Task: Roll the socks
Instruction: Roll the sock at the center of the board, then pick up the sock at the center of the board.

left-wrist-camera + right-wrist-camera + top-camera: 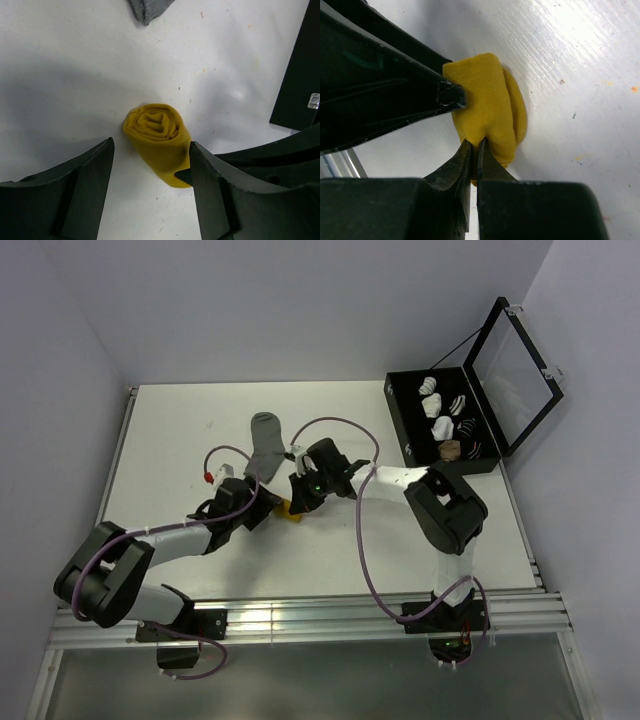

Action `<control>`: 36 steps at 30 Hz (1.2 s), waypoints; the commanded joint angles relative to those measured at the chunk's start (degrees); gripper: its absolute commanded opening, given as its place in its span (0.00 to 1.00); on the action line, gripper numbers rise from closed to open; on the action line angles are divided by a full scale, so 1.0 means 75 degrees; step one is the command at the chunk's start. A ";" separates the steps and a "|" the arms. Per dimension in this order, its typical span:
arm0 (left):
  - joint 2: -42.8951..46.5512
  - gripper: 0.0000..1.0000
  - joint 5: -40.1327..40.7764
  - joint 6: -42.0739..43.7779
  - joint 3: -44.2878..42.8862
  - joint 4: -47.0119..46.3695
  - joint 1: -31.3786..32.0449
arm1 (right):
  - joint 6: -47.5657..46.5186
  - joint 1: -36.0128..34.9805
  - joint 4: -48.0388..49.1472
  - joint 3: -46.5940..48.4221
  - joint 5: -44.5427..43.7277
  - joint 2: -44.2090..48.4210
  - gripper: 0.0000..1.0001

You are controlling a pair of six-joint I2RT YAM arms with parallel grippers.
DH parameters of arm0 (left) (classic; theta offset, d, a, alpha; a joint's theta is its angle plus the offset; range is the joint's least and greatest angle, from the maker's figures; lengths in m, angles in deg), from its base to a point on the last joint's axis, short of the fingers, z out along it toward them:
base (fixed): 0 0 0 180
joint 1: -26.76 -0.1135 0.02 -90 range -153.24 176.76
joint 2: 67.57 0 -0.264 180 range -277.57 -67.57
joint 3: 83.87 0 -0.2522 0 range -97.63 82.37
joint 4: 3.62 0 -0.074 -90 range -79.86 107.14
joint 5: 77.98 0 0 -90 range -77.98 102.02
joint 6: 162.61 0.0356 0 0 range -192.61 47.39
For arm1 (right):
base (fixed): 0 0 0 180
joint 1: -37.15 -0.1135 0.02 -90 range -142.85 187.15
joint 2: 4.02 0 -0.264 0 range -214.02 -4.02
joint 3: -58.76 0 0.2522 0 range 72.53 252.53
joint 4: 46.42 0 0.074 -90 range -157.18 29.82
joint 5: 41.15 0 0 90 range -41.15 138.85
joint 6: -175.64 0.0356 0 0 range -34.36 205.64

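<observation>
The mustard-yellow sock (159, 135) lies rolled into a tight bundle on the white table, its spiral end facing the left wrist camera. My left gripper (151, 150) is open, one finger on each side of the roll, its right finger close against the fabric. My right gripper (476, 145) is shut on a fold at the roll's edge, the yellow sock (490, 100) bulging just past its tips. In the top view both grippers meet over the yellow sock (291, 511). The grey sock (265, 440) lies flat behind them, untouched; one end (147, 9) shows in the left wrist view.
An open black case (405, 435) stands at the back right, holding white, striped and tan sock bundles, its lid (515, 365) raised. Purple cables loop over both arms. A metal rail runs along the table's near edge (300, 615).
</observation>
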 commanded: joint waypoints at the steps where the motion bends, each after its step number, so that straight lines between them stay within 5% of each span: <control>1: -0.0124 0.66 0.0344 -0.0296 0.0225 -0.1208 0.0067 | 0.0112 0.0005 -0.0672 0.0123 0.0276 -0.0432 0.00; 28: -0.1273 0.61 0.0368 -0.0225 0.0273 -0.1210 0.0114 | 0.1319 0.1012 -0.0567 0.0486 0.1916 -0.2037 0.00; 33: -0.1495 0.57 0.0286 -0.0179 0.0168 -0.1152 0.0103 | 0.1425 0.1164 -0.0742 0.0662 0.1987 -0.2342 0.00; 36: -0.1601 0.46 0.0158 -0.0085 0.0027 -0.1035 0.0114 | 0.1506 0.1270 -0.0859 0.0779 0.2034 -0.2553 0.01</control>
